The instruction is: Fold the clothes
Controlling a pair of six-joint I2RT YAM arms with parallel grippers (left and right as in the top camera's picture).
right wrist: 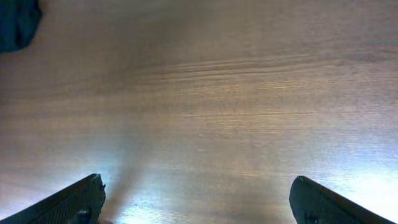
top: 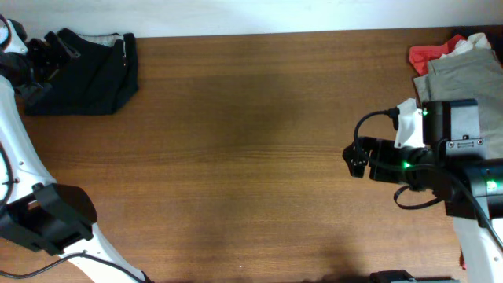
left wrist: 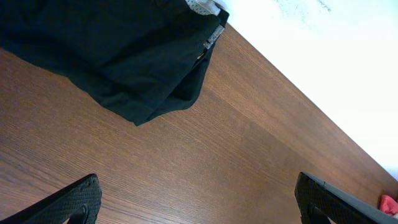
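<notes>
The clothes (top: 86, 75) lie as 1 compact black bundle in the far left corner of the tabletop (top: 236, 141), with pale lining (left wrist: 205, 6) showing at the far edge. The near hem looks fairly straight and smooth. The fold seems nearly done, or in need of tidying. The left gripper (top: 51, 51) sits at the bundle's left edge, spread and holding nothing. The right gripper (top: 354, 159), also spread, hangs over bare wood near the right edge. Next, the left gripper would likely stay put while the right arm draws back.

Overhead straight down, wrist views low, sharing the table (top: 236, 157)
</notes>
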